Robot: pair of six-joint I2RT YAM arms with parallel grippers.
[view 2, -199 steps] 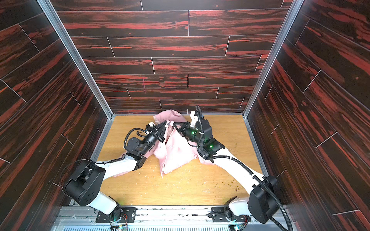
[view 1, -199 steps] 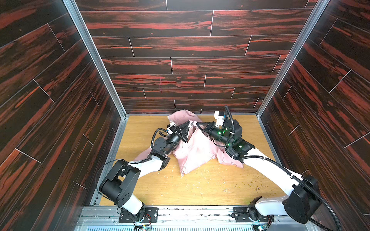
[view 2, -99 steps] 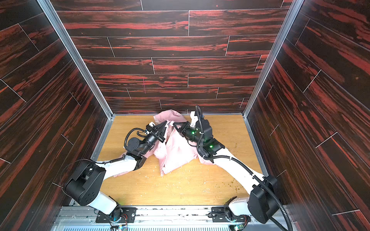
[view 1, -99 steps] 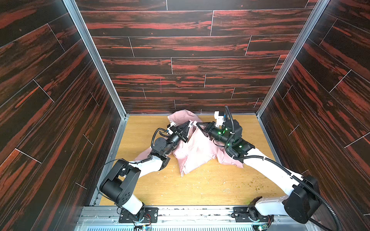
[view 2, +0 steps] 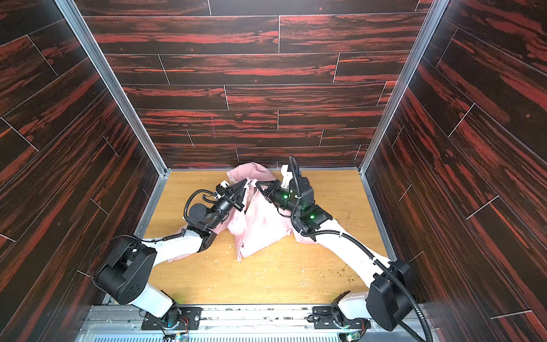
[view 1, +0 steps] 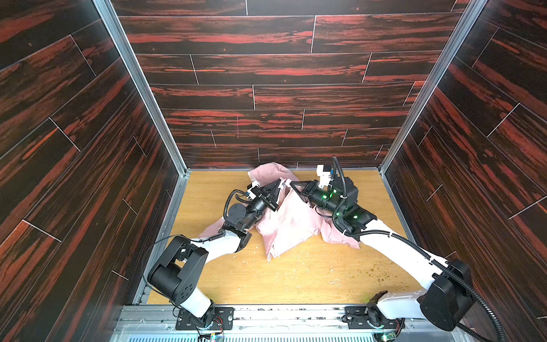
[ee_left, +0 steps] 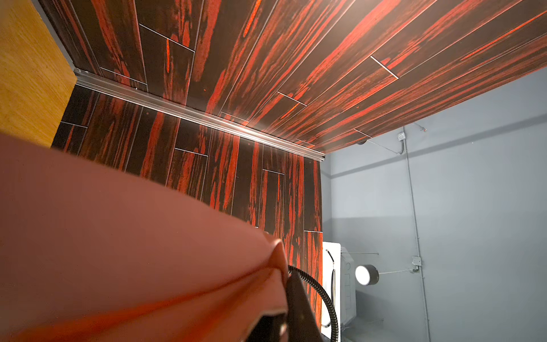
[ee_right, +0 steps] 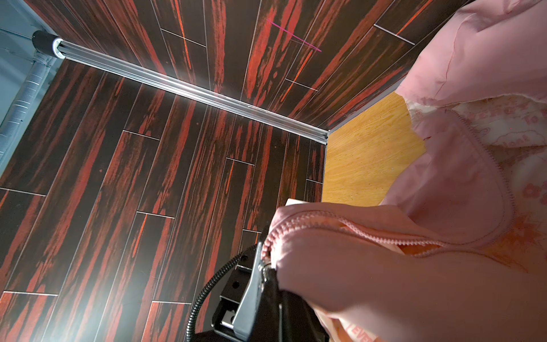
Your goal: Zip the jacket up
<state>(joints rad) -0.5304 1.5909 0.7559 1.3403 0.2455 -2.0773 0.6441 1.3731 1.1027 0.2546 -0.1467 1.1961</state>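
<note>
A light-brown wood-grain tabletop (view 1: 296,281) is spreading out between three dark panel walls with red streaks (view 1: 266,74), and silver aluminium posts (view 1: 142,88) are running up the two far corners. Small pale crumbs (view 1: 370,275) are lying scattered over the near half of the board. In the left wrist view a grey painted room wall (ee_left: 444,207) and a round lit lamp (ee_left: 366,275) are showing beyond the enclosure.

The light-pink thin-fabric hooded jacket (view 1: 293,219) is lying crumpled on the far middle of the tabletop in both top views (view 2: 260,225), its hood end near the back wall and its sleeves trailing under the two arms.

The left gripper (view 1: 279,185) is reaching in from the left, its jaws pressed together on a fold of the jacket's upper edge. In the left wrist view the pink cloth (ee_left: 118,237) is stretching taut toward one dark fingertip (ee_left: 296,296).

The right gripper (view 1: 293,184) is meeting it from the right, the two tips sitting just beside each other (view 2: 258,184). Its jaws are clamped together on the jacket's front edge. In the right wrist view the pink zipper teeth (ee_right: 355,229) are running along that pinched edge, right at a finger (ee_right: 251,296).
</note>
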